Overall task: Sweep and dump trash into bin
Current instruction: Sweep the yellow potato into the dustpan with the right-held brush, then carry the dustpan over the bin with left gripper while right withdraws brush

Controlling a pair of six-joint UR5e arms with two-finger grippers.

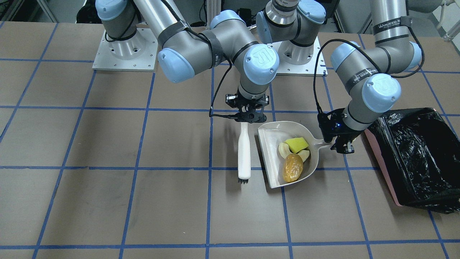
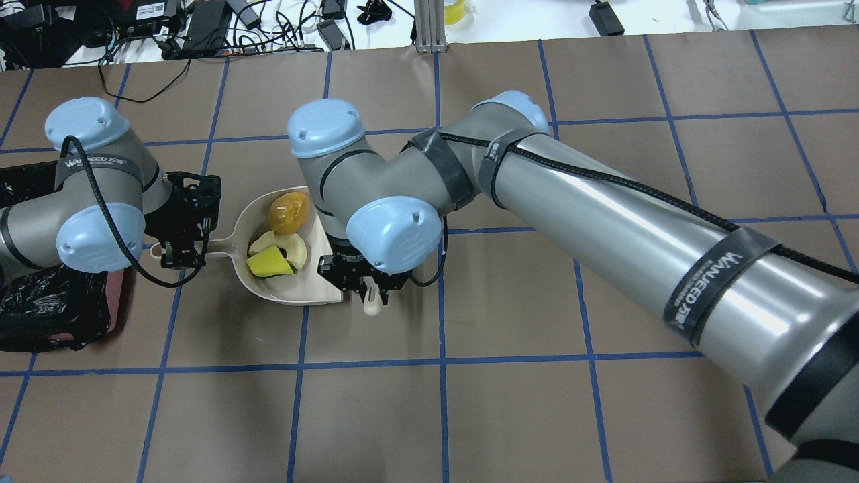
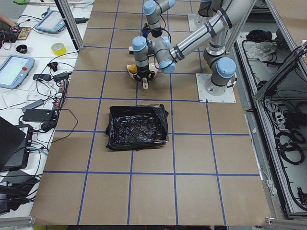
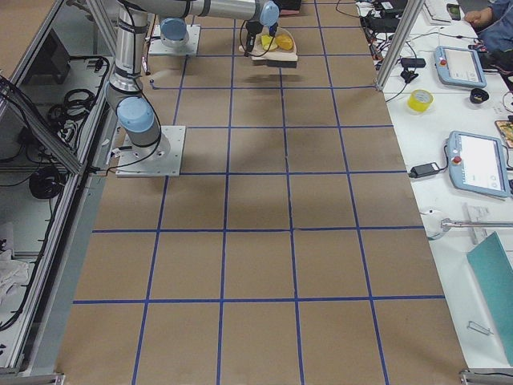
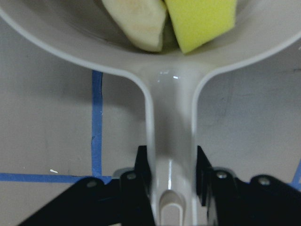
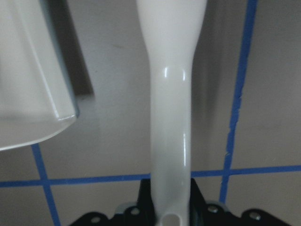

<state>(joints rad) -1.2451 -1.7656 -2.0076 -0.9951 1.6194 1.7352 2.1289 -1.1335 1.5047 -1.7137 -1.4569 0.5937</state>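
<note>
I've got right gripper (image 1: 247,114) clamped on the brush (image 1: 244,151), moving beside the pan, out of the way. Left gripper (image 1: 341,144) pinches the dustpan (image 1: 273,133) handle, level so the trash (image 1: 293,158) inside won't spill. Bin (image 1: 381,165) beyond; dump next, I'd say.

cream-white dustpan (image 1: 271,137); white brush (image 1: 244,151); tan-orange lump (image 1: 292,167); pale cream slice (image 1: 283,149); yellow-green wedge (image 1: 296,144); brown table (image 1: 107,144), blue grid lines (image 1: 136,167); pink bin (image 1: 381,169), black liner (image 1: 417,154).
</note>
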